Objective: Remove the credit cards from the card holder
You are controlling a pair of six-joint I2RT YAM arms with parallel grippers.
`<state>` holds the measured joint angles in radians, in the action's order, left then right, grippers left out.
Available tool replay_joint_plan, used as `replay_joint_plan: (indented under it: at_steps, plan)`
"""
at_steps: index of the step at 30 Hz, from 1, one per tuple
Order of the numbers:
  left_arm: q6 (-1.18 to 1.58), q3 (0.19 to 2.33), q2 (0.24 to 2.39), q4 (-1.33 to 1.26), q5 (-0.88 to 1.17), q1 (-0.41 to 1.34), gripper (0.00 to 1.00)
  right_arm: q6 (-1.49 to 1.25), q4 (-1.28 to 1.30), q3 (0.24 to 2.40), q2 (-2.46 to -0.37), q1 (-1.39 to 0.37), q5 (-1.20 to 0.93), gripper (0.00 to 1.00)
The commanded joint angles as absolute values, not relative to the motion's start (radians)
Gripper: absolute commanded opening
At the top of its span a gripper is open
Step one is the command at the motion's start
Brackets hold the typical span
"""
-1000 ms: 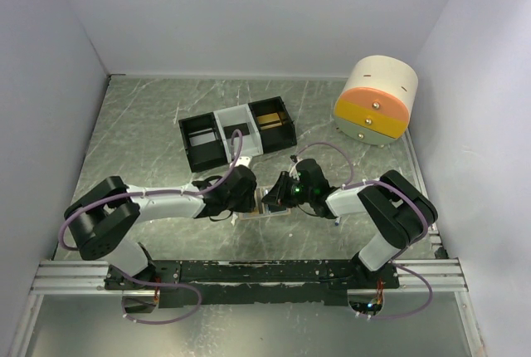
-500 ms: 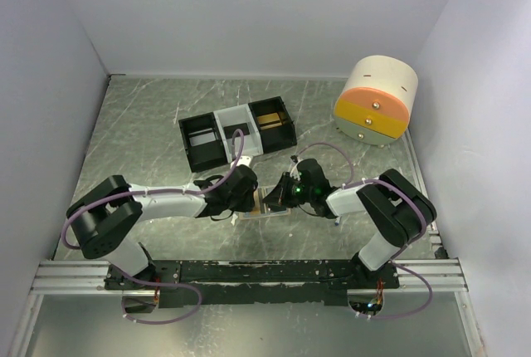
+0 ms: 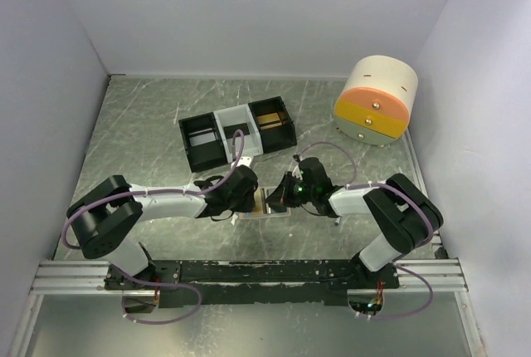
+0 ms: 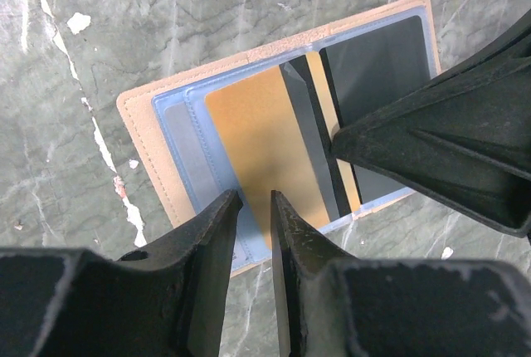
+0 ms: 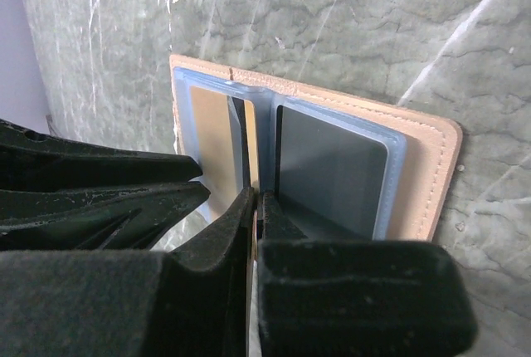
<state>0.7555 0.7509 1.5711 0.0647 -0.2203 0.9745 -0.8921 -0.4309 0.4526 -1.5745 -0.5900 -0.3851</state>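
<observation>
The tan card holder (image 3: 270, 204) lies open and flat on the table between my two grippers, with its pale blue sleeves facing up (image 4: 137, 137) (image 5: 423, 174). A gold credit card (image 4: 257, 141) sits in one half and a dark card (image 4: 377, 58) in the other. At the centre fold a thin card (image 4: 297, 124) stands tilted up on edge. My right gripper (image 5: 259, 198) is shut on its near end. My left gripper (image 4: 255, 199) hovers over the holder's near edge at the gold card, its jaws a narrow gap apart with nothing between them.
A black-and-white three-compartment tray (image 3: 236, 131) stands just behind the holder. A round cream container with orange and yellow drawer fronts (image 3: 375, 101) sits at the back right. Walls close in the table on the left, back and right.
My right gripper has closed at the holder's centre fold and shifted slightly right. The left jaws have narrowed. The holder has stayed in place.
</observation>
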Motion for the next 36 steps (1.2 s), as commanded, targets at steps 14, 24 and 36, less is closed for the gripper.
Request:
replay_joint_plan:
  at_steps: [14,24,36]
  plan:
    - [0.727,0.730,1.609,0.146,-0.220,0.981,0.36,-0.873,-0.457,0.464,-1.636,-0.572,-0.446,0.24]
    - [0.729,0.734,1.585,0.154,-0.238,0.980,0.36,-0.880,-0.441,0.442,-1.592,-0.572,-0.390,0.04]
    - [0.734,0.735,1.589,0.156,-0.236,0.982,0.36,-0.879,-0.441,0.413,-1.554,-0.552,-0.392,0.00]
